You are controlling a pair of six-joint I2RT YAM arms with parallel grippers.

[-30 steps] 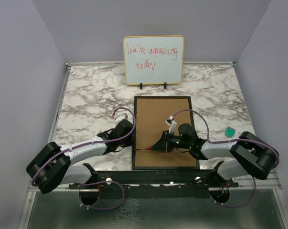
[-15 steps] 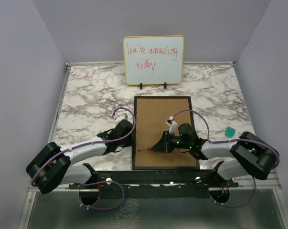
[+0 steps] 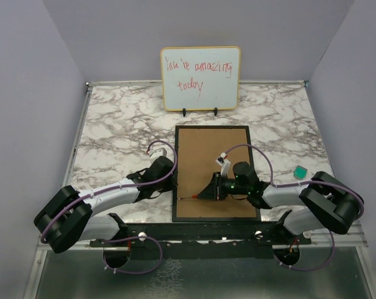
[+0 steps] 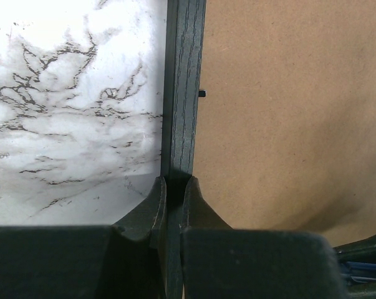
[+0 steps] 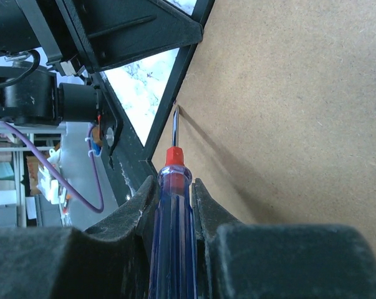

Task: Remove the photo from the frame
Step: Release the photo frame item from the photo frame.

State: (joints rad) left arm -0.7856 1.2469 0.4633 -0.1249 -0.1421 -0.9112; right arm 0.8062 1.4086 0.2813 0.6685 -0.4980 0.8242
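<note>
Barely anything has shifted: my right arm has nudged a touch leftward, carrying the screwdriver (image 5: 170, 205) tip nearer the left inner edge of the frame (image 3: 212, 127), while the left arm sits as before. My right gripper (image 5: 174, 187) is clamped round the screwdriver's blue handle, blade low over the brown back panel (image 3: 207, 149) — my left gripper (image 4: 175, 185) is pinched tight on the frame's left rail. That frame lies face down on the marble table (image 3: 113, 124), near the whiteboard (image 3: 201, 78).
</note>
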